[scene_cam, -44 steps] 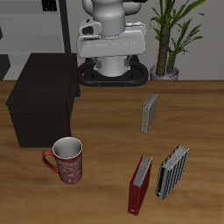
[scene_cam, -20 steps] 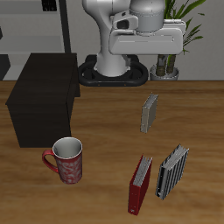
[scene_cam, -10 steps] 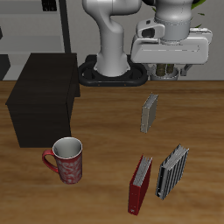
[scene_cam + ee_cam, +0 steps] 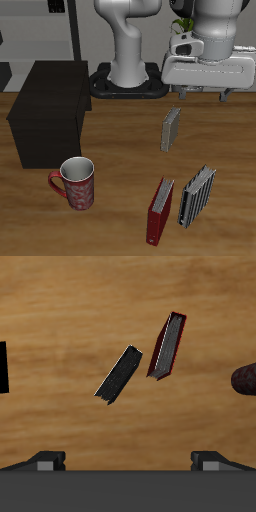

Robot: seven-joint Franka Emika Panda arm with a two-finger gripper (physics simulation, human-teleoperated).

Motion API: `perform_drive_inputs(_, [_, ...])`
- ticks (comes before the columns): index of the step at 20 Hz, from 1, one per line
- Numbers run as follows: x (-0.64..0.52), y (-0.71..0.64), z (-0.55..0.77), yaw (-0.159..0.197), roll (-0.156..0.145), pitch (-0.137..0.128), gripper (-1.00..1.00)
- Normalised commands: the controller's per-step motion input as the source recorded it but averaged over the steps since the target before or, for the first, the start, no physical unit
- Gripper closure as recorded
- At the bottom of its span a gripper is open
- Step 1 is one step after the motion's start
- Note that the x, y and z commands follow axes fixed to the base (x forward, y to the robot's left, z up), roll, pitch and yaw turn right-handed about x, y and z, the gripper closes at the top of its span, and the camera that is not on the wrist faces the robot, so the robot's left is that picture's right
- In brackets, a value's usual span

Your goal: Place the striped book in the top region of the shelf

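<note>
The striped book (image 4: 197, 195) stands on the table near the front edge, beside the red book (image 4: 160, 210). In the wrist view the striped book (image 4: 119, 373) shows dark and edge-on next to the red book (image 4: 168, 344). The shelf (image 4: 50, 112), a big dark cabinet, stands at the far side of the table from the books. My gripper (image 4: 205, 97) hangs open and empty high above the table's back part, just behind the grey book (image 4: 171, 129) and well behind the striped book. In the wrist view my gripper (image 4: 128, 461) has its fingertips (image 4: 45, 460) wide apart.
A red patterned mug (image 4: 76, 183) stands in front of the shelf; its edge also shows in the wrist view (image 4: 245, 378). A potted plant (image 4: 190, 40) stands behind my arm. A dark thing (image 4: 3, 366) shows at the wrist view's edge; I cannot tell what it is.
My arm has swung from above its base toward the plant side, then forward and down, to just behind the grey book. The books, mug and shelf have not moved.
</note>
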Motion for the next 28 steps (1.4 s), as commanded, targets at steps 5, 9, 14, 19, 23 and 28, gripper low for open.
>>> perform_drive_inputs(5, [0.18, -0.04, -0.14, -0.041, -0.017, -0.042, -1.0])
perform_drive_inputs(9, [0.48, 0.0, -0.51, -0.065, -0.018, -0.042, -1.0])
perform_drive_inputs(14, [0.24, 0.04, -0.45, -0.051, 0.005, -0.013, -1.0])
perform_drive_inputs(19, [0.22, -0.03, -0.5, -0.035, -0.009, 0.006, -1.0])
perform_drive_inputs(23, [0.07, -0.06, -0.35, -0.041, -0.014, 0.016, -1.0])
perform_drive_inputs(28, [0.05, 0.06, -0.47, -0.044, 0.002, 0.048, -1.0])
